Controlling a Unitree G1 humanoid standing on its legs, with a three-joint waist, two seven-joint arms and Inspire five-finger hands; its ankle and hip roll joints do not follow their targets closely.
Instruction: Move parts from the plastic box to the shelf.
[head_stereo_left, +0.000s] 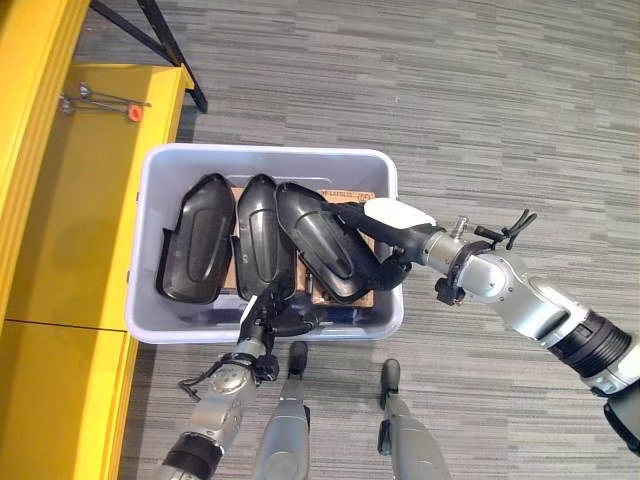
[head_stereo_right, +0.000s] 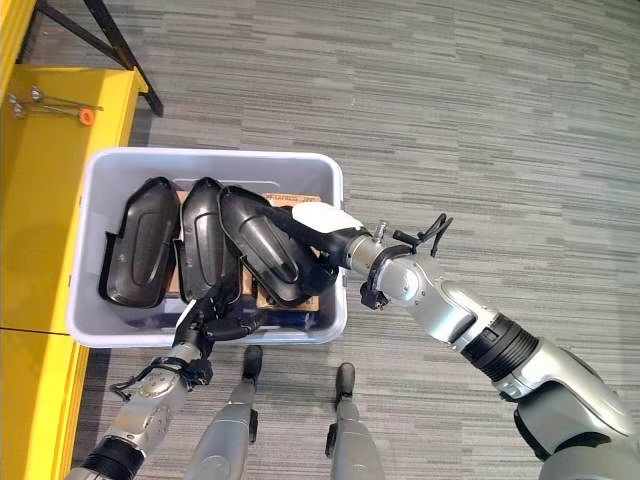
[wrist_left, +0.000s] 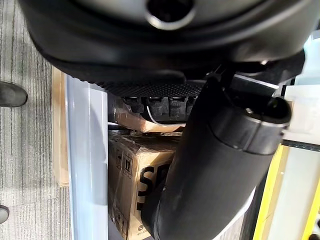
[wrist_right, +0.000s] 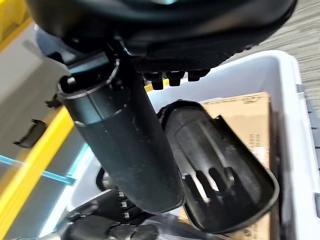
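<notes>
Left hand (head_stereo_left: 262, 318) at box (head_stereo_left: 150, 190) rim; parts (head_stereo_left: 197, 240) lengthwise front-to-back.

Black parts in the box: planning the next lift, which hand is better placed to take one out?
Right: the right hand already reaches the rightmost black part; the left hand sits at the box's near rim.

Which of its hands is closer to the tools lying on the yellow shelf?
Left. The left hand is at the box's near edge, on the side toward the tools; the right hand reaches in from the box's right side.
</notes>
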